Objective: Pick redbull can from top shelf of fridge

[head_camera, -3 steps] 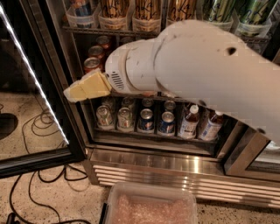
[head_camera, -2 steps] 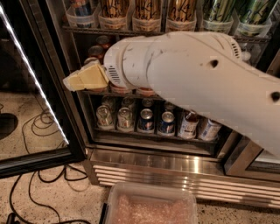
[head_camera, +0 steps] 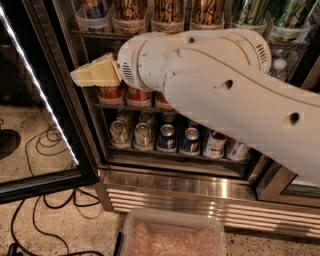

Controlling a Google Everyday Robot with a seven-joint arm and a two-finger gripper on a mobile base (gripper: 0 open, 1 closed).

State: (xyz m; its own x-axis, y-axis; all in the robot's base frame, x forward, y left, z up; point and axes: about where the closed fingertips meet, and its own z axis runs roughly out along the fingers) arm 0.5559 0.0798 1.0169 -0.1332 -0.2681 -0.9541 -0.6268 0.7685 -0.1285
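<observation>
The fridge (head_camera: 175,186) stands open before me, with wire racks of drinks. On the top shelf (head_camera: 95,34), clear tubs hold tall gold cans (head_camera: 167,10) and green cans (head_camera: 250,11). In the leftmost tub stands a blue can (head_camera: 93,8), cut off by the upper frame edge; it looks like the redbull can. My gripper (head_camera: 95,74), cream-coloured, points left at the end of the big white arm (head_camera: 225,85). It hangs in front of the fridge's left side, just below the top shelf and below the blue can.
The black-framed glass door (head_camera: 47,177) with its white light strip (head_camera: 35,82) stands open at the left. Red cans (head_camera: 111,94) fill the middle rack and mixed cans (head_camera: 166,137) the bottom one. A clear plastic tub (head_camera: 172,235) and black cables (head_camera: 45,137) lie on the floor.
The gripper has risen from the middle rack's height to just under the top shelf. The arm has swung up with it and covers more of the fridge.
</observation>
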